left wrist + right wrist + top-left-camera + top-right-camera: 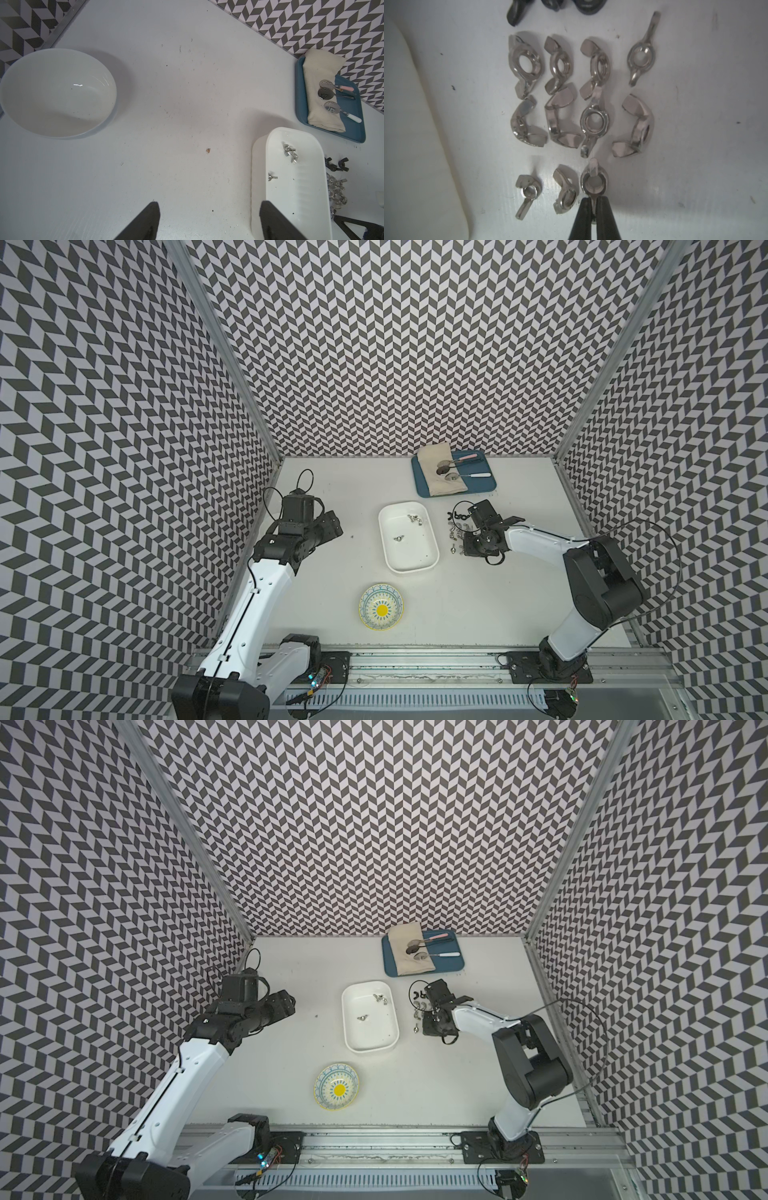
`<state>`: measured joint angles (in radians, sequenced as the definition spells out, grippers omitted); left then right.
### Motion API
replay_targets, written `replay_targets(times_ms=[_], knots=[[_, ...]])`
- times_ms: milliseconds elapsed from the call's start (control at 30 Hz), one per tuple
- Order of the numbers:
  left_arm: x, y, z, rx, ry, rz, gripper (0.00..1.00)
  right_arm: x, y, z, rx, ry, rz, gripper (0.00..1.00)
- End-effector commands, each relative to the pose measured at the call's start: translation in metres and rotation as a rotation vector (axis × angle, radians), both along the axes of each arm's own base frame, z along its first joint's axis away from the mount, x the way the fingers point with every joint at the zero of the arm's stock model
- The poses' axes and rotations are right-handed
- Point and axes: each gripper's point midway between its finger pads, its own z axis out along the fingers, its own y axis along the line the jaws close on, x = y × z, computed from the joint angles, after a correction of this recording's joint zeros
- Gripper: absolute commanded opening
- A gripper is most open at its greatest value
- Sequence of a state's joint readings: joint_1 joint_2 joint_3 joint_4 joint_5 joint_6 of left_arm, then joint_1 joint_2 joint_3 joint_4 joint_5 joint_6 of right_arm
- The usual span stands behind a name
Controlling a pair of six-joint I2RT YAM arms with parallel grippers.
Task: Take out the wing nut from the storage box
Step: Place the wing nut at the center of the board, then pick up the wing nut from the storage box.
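The white storage box (411, 556) (370, 1038) (301, 199) lies mid-table. One silver wing nut (388, 538) (272, 177) rests alone on its floor, and a small cluster (414, 518) (291, 152) sits near its far end. My right gripper (469, 545) (594, 199) is down on the table to the right of the box, shut on the wing of a silver wing nut (594, 182) that stands at the near end of rows of laid-out silver wing nuts (560, 104). My left gripper (332, 526) (208, 204) hovers left of the box, open, with nothing between its fingers.
Black wing nuts (455, 515) (517, 12) lie beyond the silver rows. A blue tray (480, 487) with a cloth and spoons sits at the back. A patterned bowl (381, 606) stands near the front. A round white bowl (58, 93) is at the far left.
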<state>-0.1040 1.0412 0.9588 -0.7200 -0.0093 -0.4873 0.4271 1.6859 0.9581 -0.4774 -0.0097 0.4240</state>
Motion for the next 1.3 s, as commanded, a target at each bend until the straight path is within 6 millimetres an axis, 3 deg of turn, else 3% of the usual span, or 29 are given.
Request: replay_targets(times_ms=[0,200,367,600,733,833,1000,1133,1267], knots=[[0.005,0.002,0.013,0.012,-0.030,-0.005,0.80,0.008,-0.002,-0.002,-0.010,-0.016,-0.011,0.02],[0.006,0.002,0.012,0.012,-0.028,-0.005,0.80,0.009,-0.002,-0.002,-0.022,-0.002,-0.006,0.10],[0.008,0.002,0.013,0.016,-0.029,-0.004,0.80,0.016,0.000,0.014,-0.019,-0.027,-0.007,0.16],[0.009,0.002,0.013,0.017,-0.029,-0.003,0.80,0.035,0.007,0.058,0.005,-0.101,-0.005,0.24],[0.010,0.002,0.013,0.015,-0.034,-0.004,0.80,0.048,0.019,0.094,0.044,-0.175,0.008,0.27],[0.012,0.001,0.013,0.011,-0.034,-0.006,0.80,0.051,0.049,0.118,0.068,-0.231,0.075,0.28],[0.012,0.001,0.013,0.008,-0.033,-0.004,0.80,0.042,0.124,0.139,0.129,-0.273,0.229,0.29],[0.012,0.001,0.012,0.008,-0.032,-0.001,0.80,0.035,0.176,0.132,0.172,-0.269,0.344,0.31],[0.010,0.001,0.013,0.006,-0.031,0.001,0.80,0.040,0.200,0.110,0.160,-0.223,0.372,0.31]])
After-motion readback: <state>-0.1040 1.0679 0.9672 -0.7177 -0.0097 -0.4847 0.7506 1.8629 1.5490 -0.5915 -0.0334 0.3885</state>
